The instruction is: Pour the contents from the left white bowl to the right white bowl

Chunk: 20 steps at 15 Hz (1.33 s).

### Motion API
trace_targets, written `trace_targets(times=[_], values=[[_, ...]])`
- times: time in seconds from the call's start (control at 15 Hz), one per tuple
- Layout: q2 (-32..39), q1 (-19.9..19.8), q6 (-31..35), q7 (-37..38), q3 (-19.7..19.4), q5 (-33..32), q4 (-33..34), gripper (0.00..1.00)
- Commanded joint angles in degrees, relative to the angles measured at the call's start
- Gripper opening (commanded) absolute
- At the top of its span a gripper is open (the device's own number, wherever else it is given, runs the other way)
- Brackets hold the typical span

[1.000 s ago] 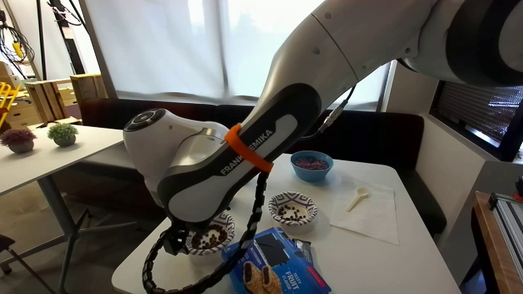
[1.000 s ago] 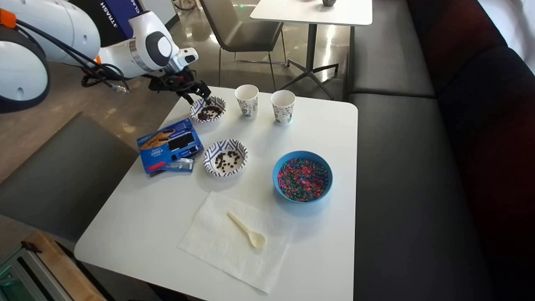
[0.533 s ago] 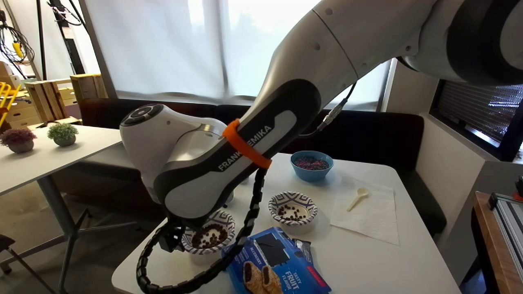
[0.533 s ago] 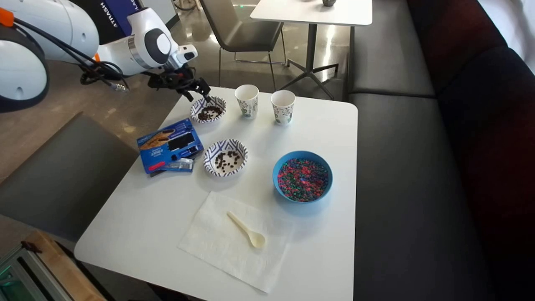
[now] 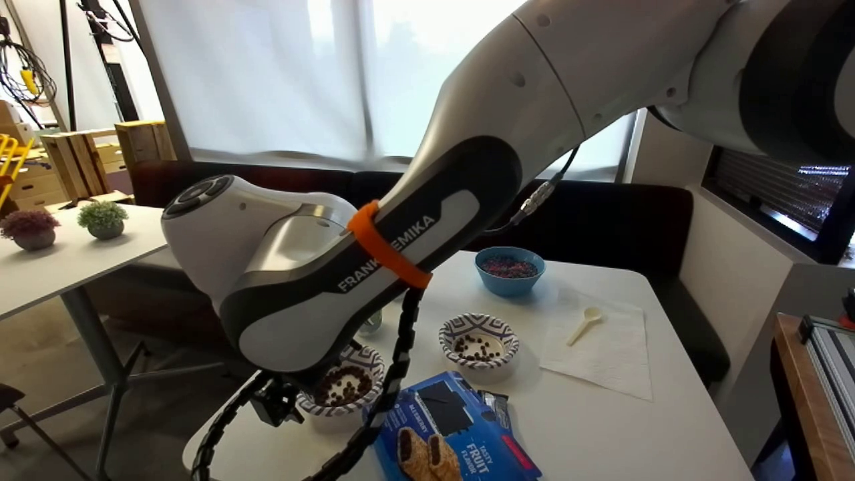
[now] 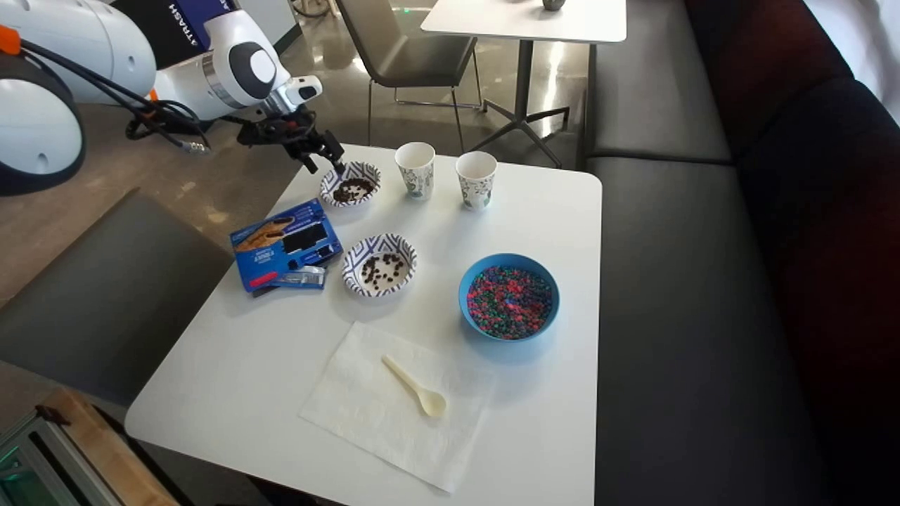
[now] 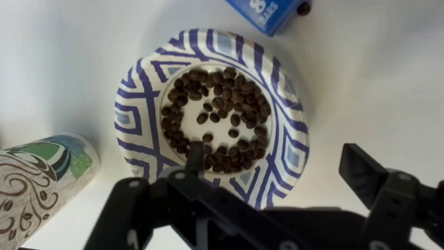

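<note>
Our arm (image 5: 467,180) has edged outward, probably lining up a rim grasp.

Over the edge of the table (image 6: 534,414), the gripper (image 7: 274,161) stands wide with nothing held, its jaws appearing to straddle the rim of the left white bowl (image 7: 133,111). Neither that nor the right white bowl (image 6: 383,244) has moved. Coffee beans (image 7: 239,95) lie in both, more in the left, so we judge the pour is still ahead.
</note>
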Motion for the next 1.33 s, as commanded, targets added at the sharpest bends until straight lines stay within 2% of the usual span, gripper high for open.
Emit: trace_targets(times=[0.0, 0.27, 0.33, 0.4, 0.53, 0.6, 0.73, 0.93, 1.07, 1.13, 1.27], values=[[3.94, 1.75, -5.73, 1.36, -1.09, 0.76, 6.24, 1.00], [5.41, 1.93, -5.38, 1.75, -1.65, -0.83, 7.30, 1.00], [5.66, 1.77, -5.06, 1.63, -1.64, -0.83, 7.43, 0.97], [5.91, 1.81, -4.91, 1.72, -1.97, -1.01, 7.56, 0.85], [6.25, 1.88, -4.70, 1.67, -2.44, -1.12, 7.79, 0.78], [6.35, 2.00, -4.72, 1.69, -2.70, -1.22, 7.97, 0.65], [6.69, 2.19, -4.64, 1.57, -3.01, -1.45, 8.65, 0.52], [6.97, 2.40, -3.98, 1.09, -3.16, -1.86, 9.30, 0.38], [7.31, 2.57, -3.86, 0.87, -3.31, -2.22, 9.79, 0.41], [7.41, 2.61, -3.73, 0.93, -3.34, -2.29, 9.88, 0.38], [7.54, 2.66, -3.62, 0.86, -3.38, -2.47, 9.88, 0.41]])
